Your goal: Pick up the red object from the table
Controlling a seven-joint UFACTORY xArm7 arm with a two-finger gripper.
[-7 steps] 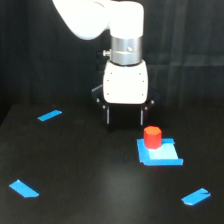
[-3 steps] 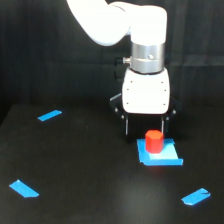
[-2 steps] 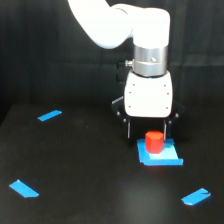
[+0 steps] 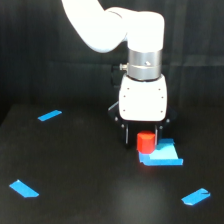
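We have lowered our gripper [image 4: 144, 141] around the red object [image 4: 146, 142], which sits on the blue patch [image 4: 162, 156] of the table [image 4: 90, 190]. The fingers now bracket it, spread, so closing comes next.

You cannot see the arm [image 4: 100, 25] past the top edge, where it is cut off. The end effector [image 4: 143, 142] hides a little of the far part of the blue patch [image 4: 162, 155]. Whether the fingers [image 4: 127, 137] touch the red object is too blurred to tell. The surface [image 4: 75, 165] runs off every lower edge.
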